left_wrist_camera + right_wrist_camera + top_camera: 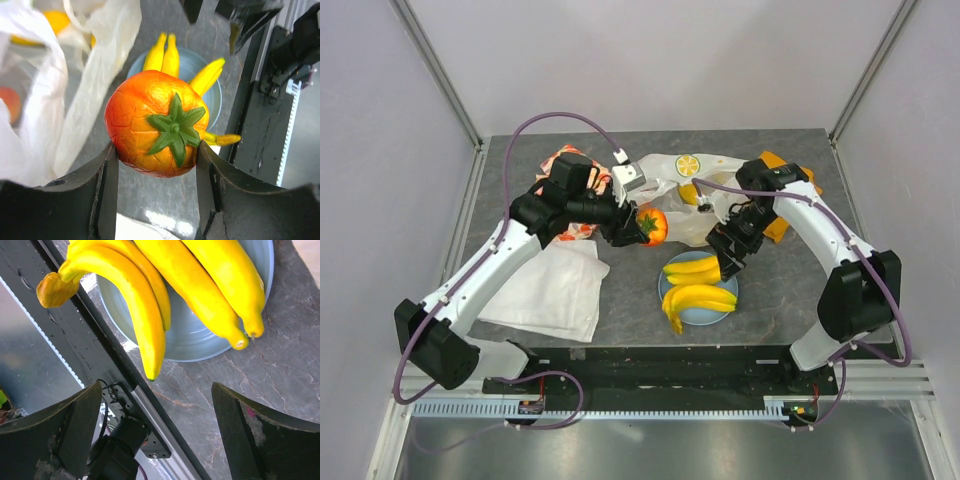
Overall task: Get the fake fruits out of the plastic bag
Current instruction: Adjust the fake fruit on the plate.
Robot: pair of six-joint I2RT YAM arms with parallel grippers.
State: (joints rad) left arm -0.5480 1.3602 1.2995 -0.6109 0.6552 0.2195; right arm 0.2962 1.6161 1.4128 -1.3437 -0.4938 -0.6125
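A glossy orange round fruit (150, 120) with a green star top is clamped in the left gripper (156, 155), beside the plastic bag (710, 200). Bananas (698, 290) are laid on the blue plate (195, 340) by the table's (780, 300) front edge, overhanging its rim. The right gripper (160, 435) is spread above them. The bag's contents are blurred, possibly fruit.

Grey marbled table (632, 326), pale lilac walls (650, 60), slanting aluminium corner posts (441, 78).
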